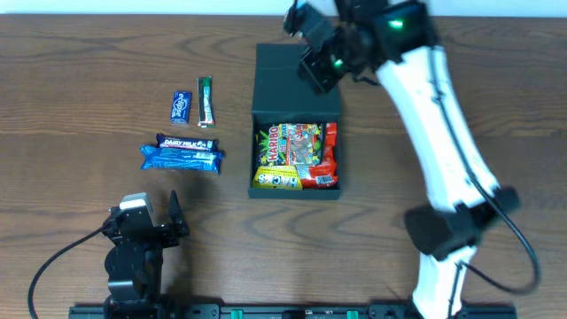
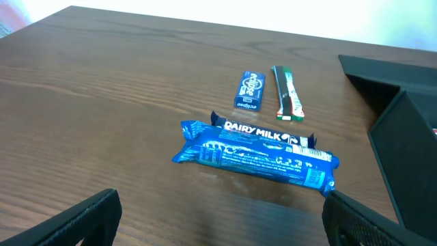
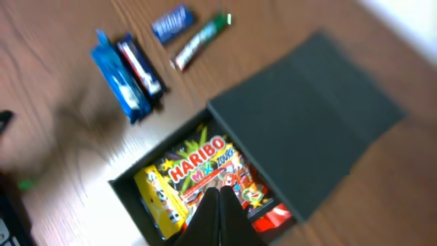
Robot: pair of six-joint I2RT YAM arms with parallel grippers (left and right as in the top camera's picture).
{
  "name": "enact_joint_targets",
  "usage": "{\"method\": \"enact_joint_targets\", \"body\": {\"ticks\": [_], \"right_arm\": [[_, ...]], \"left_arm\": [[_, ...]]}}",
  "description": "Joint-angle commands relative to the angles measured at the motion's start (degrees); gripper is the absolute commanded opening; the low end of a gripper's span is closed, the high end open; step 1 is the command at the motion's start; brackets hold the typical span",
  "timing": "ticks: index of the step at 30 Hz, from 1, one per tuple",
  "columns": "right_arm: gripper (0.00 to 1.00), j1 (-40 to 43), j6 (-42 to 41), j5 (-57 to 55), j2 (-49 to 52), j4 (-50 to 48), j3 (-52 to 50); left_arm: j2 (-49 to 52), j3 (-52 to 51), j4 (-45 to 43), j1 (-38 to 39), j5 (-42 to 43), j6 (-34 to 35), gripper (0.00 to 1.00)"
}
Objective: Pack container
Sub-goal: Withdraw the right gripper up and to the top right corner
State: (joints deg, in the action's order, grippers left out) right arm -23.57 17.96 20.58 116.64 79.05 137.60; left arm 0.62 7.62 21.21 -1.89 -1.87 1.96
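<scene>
The dark teal container [image 1: 296, 84] stands at the table's middle back with its flap lid [image 3: 321, 102] laid open on the far side. Inside lie a Haribo packet [image 1: 297, 146], a yellow packet [image 3: 158, 198] and a red packet [image 3: 276, 217]. My right gripper [image 1: 317, 64] is shut and empty, held above the lid; in the right wrist view its closed fingers [image 3: 220, 195] point over the packed snacks. My left gripper [image 1: 152, 217] is open and empty near the front left; its fingers [image 2: 218, 215] hover above the table short of a blue wafer packet [image 2: 256, 154].
Left of the container lie the blue wafer packet [image 1: 180, 159], a Dairy Milk bar [image 1: 186, 142] touching it, a small blue gum pack [image 1: 181, 106] and a thin green-and-white stick [image 1: 205, 100]. The container's wall [image 2: 410, 157] shows at the left wrist view's right edge.
</scene>
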Motion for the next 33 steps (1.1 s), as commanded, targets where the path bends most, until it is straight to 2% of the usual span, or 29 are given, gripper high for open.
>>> {"method": "enact_joint_targets", "body": {"ticks": [1,2,5,15,18,21,23,27,30,33], "right_arm": [[0.3,0.02,0.52,0.17,-3.43,0.96,0.42],[0.57,0.02,0.52,0.15,-4.55,1.81,0.42],[0.99,0.09,0.5,-1.62,-6.56,3.74,0.42],[0.99,2.95,0.52,-6.19,-12.13,9.14,0.39],[0.99,5.99,0.52,-6.67,-14.47,9.2,-0.04],[0.99,9.88,0.5,-6.4,-16.37,8.76,-1.7],[0.99,11.87,0.5,-5.07,-16.83,7.91,-3.02],[0.99,14.88,0.52,-3.41,-16.94,6.03,-5.88],[0.99,16.87,0.5,-3.32,-16.94,4.0,-7.34],[0.99,19.45,0.52,-1.6,-17.0,3.41,-7.45]], "left_arm": [[-0.37,-1.16,0.44,-0.28,-0.02,0.83,0.95],[-0.37,-1.16,0.44,-0.28,-0.02,0.85,0.95],[-0.37,-1.16,0.42,-0.28,-0.04,0.83,0.95],[-0.37,-1.16,0.35,-0.28,1.99,2.54,0.95],[-0.37,-1.16,0.46,-0.28,5.42,12.26,0.95],[-0.37,-1.14,0.61,-0.28,9.73,28.41,0.95],[-0.37,-1.14,0.55,-0.28,13.86,35.74,0.95],[-0.37,-1.14,0.15,-0.28,13.92,45.42,0.95],[-0.37,-1.14,-4.31,-0.28,15.19,55.04,0.95],[-0.37,-1.14,-11.43,-0.33,14.75,55.84,0.95]]}}
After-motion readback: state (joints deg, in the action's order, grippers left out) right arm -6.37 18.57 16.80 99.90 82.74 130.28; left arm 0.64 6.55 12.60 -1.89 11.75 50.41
